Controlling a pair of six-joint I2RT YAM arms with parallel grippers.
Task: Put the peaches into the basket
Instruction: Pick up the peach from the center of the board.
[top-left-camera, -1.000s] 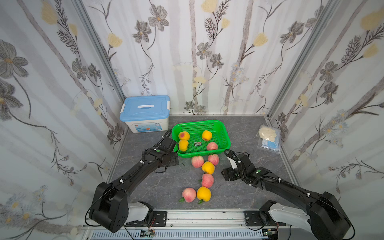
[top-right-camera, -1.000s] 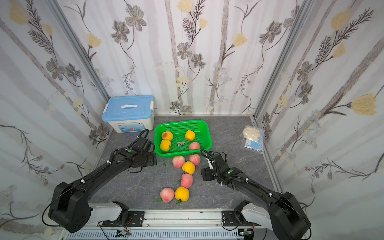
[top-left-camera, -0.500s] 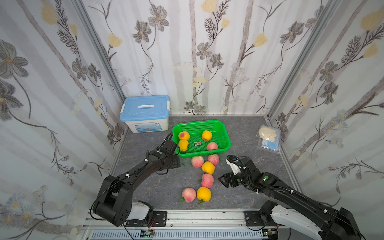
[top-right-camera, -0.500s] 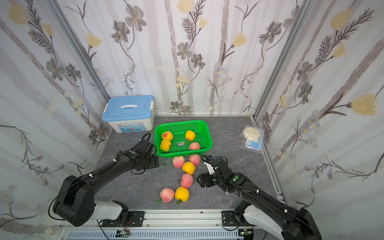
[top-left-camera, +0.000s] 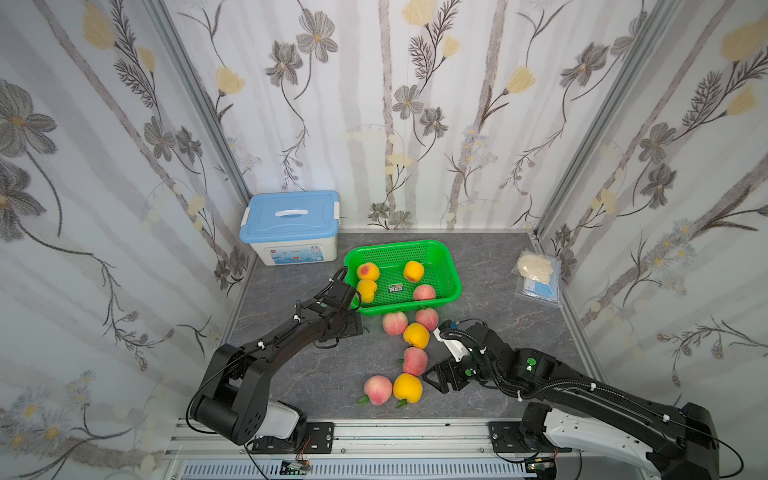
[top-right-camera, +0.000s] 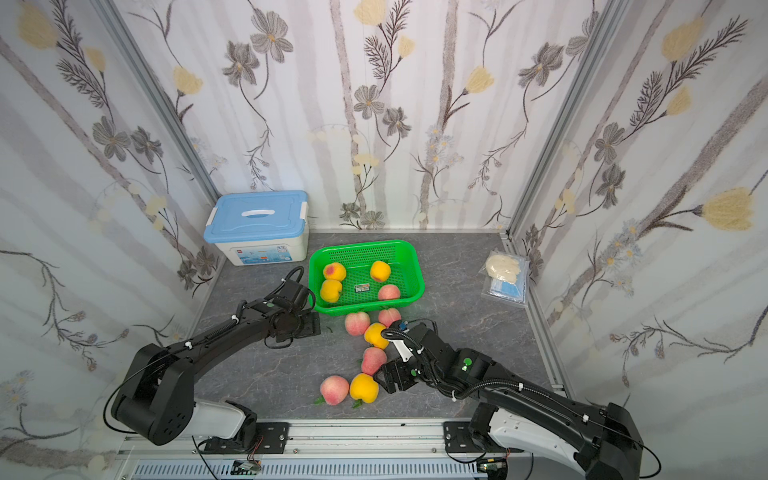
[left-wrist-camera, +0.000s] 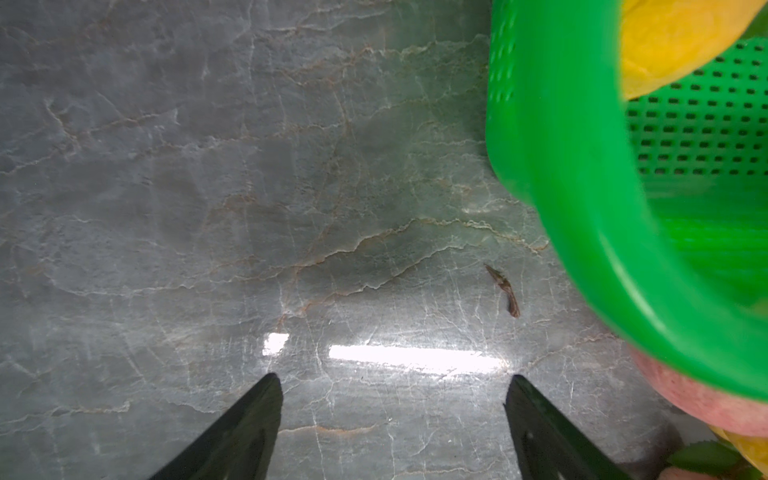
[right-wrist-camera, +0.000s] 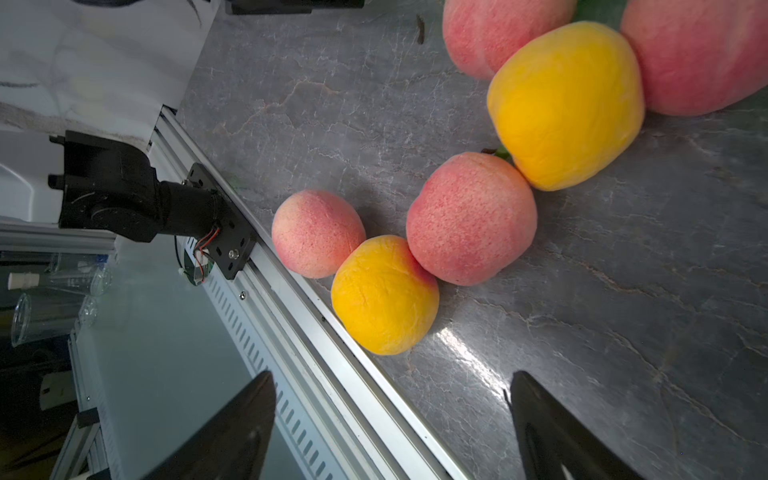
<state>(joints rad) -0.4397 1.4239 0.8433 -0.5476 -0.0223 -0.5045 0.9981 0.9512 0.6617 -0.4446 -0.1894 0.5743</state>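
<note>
Swinging away from the basket (top-left-camera: 455, 286) over the last second, the right gripper (top-left-camera: 434, 380) has come round toward the front of the counter (top-left-camera: 498, 299). The left gripper (left-wrist-camera: 392, 378) has edged nearer the basket's corner. Both have their jaws spread wide and hold nothing.

Four peaches (top-left-camera: 413, 271) lie in the basket. Six are on the counter in a touching chain that runs from the basket's near wall out past the right gripper.

The front yellow peach (right-wrist-camera: 384, 295) sits just ahead of the right gripper. It presses against the outer pink peach (right-wrist-camera: 318, 232) on one side and the middle pink peach (right-wrist-camera: 471, 218) on the other. That contact is probably the main risk. A jaw sliding in beside the yellow fruit could shove a neighbour, and the aluminium rail (right-wrist-camera: 316, 332) and the counter's edge are right beside it, so a nudged fruit may roll off. A round fruit gripped off-centre could also squirt free. The left gripper hangs just beside the basket's rim, and a careless sweep there might knock the basket.

Only the right wrist view shows the peaches actually touching and how near the rail is. The left wrist view shows that gripper's spread jaws and a small brown scrap (left-wrist-camera: 505, 291) ahead of it. Both top views give the full count.
</note>
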